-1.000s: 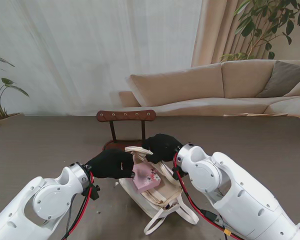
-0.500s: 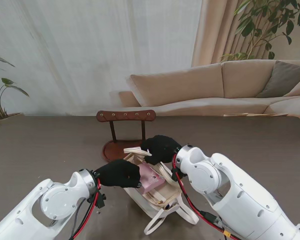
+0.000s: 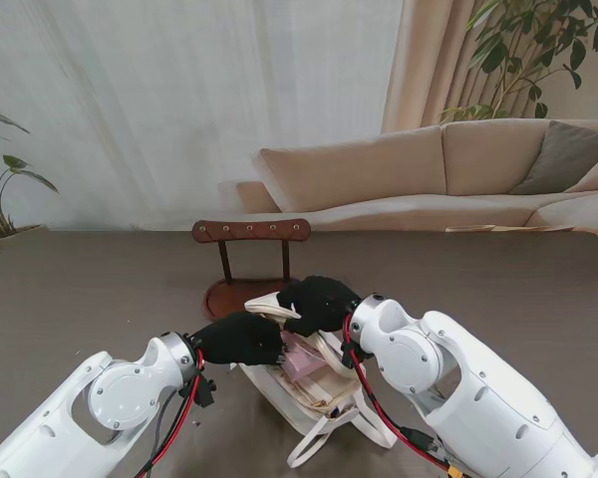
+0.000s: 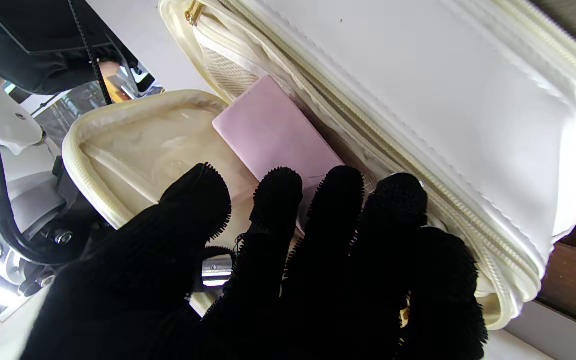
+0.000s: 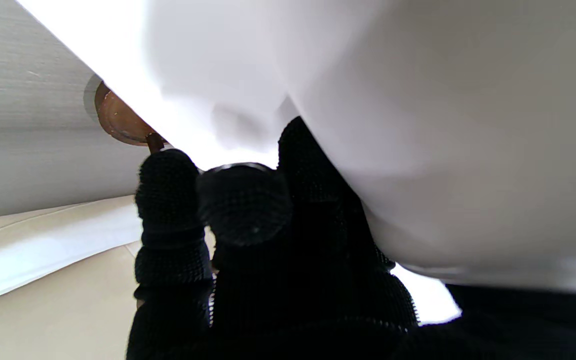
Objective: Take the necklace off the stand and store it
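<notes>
A cream zip bag lies open on the dark table, just nearer to me than the wooden necklace stand. A pink box sits inside the bag's mouth. My left hand reaches into the opening, its fingers spread flat over the pink box. My right hand pinches the bag's far rim and holds it up; the right wrist view is filled by white bag fabric with the fingers closed on it. I see no necklace on the stand's bar or anywhere else.
The stand's round base touches the bag's far side. The bag's straps trail toward me between the arms. A beige sofa and a potted plant stand beyond the table.
The left hand has moved down and right into the bag's mouth, and the pink box has sunk deeper inside. The right hand has shifted slightly left with the rim.
</notes>
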Motion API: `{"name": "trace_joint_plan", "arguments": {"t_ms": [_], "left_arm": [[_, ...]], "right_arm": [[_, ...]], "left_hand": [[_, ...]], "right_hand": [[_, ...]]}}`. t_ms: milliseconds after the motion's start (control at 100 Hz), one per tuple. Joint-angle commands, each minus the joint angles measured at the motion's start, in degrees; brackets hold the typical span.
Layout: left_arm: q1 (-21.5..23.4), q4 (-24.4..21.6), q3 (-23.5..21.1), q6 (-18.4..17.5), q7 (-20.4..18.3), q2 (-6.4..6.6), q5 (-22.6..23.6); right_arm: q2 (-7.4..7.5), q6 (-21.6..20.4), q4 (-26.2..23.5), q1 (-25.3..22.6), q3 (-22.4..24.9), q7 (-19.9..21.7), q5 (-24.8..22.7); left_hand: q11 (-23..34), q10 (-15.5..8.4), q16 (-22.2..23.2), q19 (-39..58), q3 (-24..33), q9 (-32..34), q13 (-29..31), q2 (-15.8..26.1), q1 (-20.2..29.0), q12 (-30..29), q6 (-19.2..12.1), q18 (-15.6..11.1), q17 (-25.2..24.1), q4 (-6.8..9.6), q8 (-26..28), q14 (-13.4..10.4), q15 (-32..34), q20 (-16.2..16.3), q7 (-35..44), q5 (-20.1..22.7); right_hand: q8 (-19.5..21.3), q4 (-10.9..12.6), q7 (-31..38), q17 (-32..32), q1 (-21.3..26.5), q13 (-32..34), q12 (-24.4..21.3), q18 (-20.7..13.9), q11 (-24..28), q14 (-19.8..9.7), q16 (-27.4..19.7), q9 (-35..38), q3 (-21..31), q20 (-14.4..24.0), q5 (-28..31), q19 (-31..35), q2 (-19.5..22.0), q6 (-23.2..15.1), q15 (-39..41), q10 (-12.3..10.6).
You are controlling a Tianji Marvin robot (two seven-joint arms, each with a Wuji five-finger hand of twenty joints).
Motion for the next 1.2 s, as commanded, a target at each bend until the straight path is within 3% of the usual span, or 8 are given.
{"name": "trace_joint_plan", "arguments": {"t_ms": [0, 180, 310, 650, 890, 970, 990, 1190], "left_arm": [[0.11, -0.49, 0.05, 0.09, -0.88, -0.4, -0.89], [-0.4, 0.19, 0.63, 0.54, -1.62, -0.34, -2.0], [0.17, -0.61, -0.05, 0.94, -2.77, -0.06, -1.87], [6.27, -7.1, -6.7, 1.73, -3.85, 0.44, 1.61], [11.61, -11.23, -13.02, 0.31, 1.31, -0.44, 5.72], [12.78, -11.63, -14.62, -0.29, 4.04, -0.96, 7.0], [12.99, -11.67, -14.94, -0.33, 4.55, -1.06, 7.29], [12.52, -8.65, -15.95, -0.61, 10.01, -1.92, 11.41]], "right_arm": [[-0.06, -0.83, -0.91, -0.65, -0.68, 0.91, -0.25], [-0.07, -1.1, -1.45, -1.25, -1.13, 0.57, -0.4], [0.14, -1.77, -1.75, -1.81, -1.06, 0.86, -0.89], [0.63, -3.79, -1.11, -2.51, -1.47, 1.63, -1.91], [1.12, -6.83, -0.52, -2.83, -1.53, 2.22, -3.31], [1.19, -7.62, -0.31, -3.02, -1.47, 2.17, -3.45], [1.2, -7.79, -0.26, -3.1, -1.45, 2.14, -3.45], [1.27, -10.11, 0.48, -3.88, -1.44, 0.6, -5.57]], "left_hand": [[-2.91, 1.91, -0.34, 0.57, 0.0, -2.95, 1.51, 1.69, -0.42, -1.3, 0.84, -1.45, -1.15, 1.16, 0.04, 5.29, -0.8, 0.16, -0.7, -0.46], [-3.46, 2.37, -0.69, 0.75, 0.08, -3.31, 2.02, 2.0, -0.62, -2.58, 1.22, -1.26, -0.84, 1.15, -0.01, 5.86, -1.42, 0.31, -1.55, -0.1], [-3.23, 2.43, -0.73, 1.07, 0.03, -3.03, 2.78, 2.28, -0.77, -3.07, 1.35, -1.06, -0.28, 1.12, 0.26, 5.77, -1.37, 0.48, -1.89, 0.31], [0.33, 2.37, 1.08, 2.51, 0.26, 0.05, 4.13, 2.74, -1.19, -0.6, 0.84, -1.05, 1.64, 1.2, 0.76, 4.63, 2.59, 0.71, -1.22, 3.17], [4.0, 2.11, 2.64, 2.57, -0.23, 0.04, 3.35, 2.26, -0.96, 5.32, -0.8, -1.63, 1.19, 1.17, 0.7, 3.11, 6.23, 0.49, -1.58, 1.84], [4.04, 1.85, 3.07, 2.31, -0.42, -0.63, 2.54, 2.02, -0.85, 6.34, -1.46, -1.83, 0.74, 1.16, 0.51, 2.76, 6.82, 0.48, -2.04, 1.01], [3.94, 1.75, 3.37, 2.18, -0.83, -0.95, 2.1, 2.1, -0.55, 7.0, -1.68, -1.98, 0.55, 1.12, 0.4, 2.59, 7.23, 0.51, -2.4, 0.59], [3.26, 1.75, 4.24, 0.65, -2.0, -3.17, -0.23, 2.47, 0.1, 8.89, -4.23, -1.9, -1.69, 1.48, -4.26, 2.34, 7.6, 0.95, -10.61, -1.34]], "right_hand": [[-0.72, 0.38, 0.99, 9.17, 2.02, 1.01, -0.61, 1.96, -0.76, -0.34, -0.6, 2.6, 1.47, 1.25, 0.48, -0.77, 2.27, -7.75, -0.67, 2.29], [-1.83, 0.32, 0.24, 8.25, 1.42, 1.02, -1.16, 2.05, -1.52, 0.23, -1.42, 2.19, 1.49, 1.22, -0.37, -1.15, 2.28, -6.98, -2.54, 2.29], [-3.55, 0.26, -1.51, 6.43, -1.9, 0.98, -1.47, 2.74, -2.19, 1.31, -2.9, 0.41, 1.3, 1.31, -2.46, -1.47, 2.25, -6.29, -6.0, 2.45], [-2.94, 4.71, -6.37, 1.57, -11.84, 0.69, -2.37, 3.79, -2.09, 3.15, -6.21, -6.38, 2.77, 2.08, -4.87, -2.24, 1.88, -4.96, -16.59, 2.41], [0.43, 9.16, -10.58, -2.09, -17.8, -1.77, -3.03, 3.22, -2.23, 3.35, -6.85, -13.14, -0.91, 2.76, -3.96, -3.26, 3.69, -5.93, -24.8, 2.72], [5.15, 12.86, -13.27, -2.98, -19.92, -2.91, -3.59, 3.13, -1.93, 3.4, -6.11, -14.47, -2.79, 3.16, -3.26, -3.58, 4.99, -5.85, -25.93, 2.73], [8.12, 13.81, -14.63, -3.34, -20.51, -3.39, -3.74, 3.11, -1.97, 3.56, -6.07, -14.9, -3.56, 3.32, -3.1, -3.79, 5.36, -5.82, -26.17, 2.78], [9.37, 13.68, -15.6, -3.93, -21.76, -4.86, -4.05, 3.21, -2.55, 3.77, -6.27, -16.7, -6.16, 3.49, -1.58, -3.79, 6.41, -7.77, -26.78, 3.05]]}}
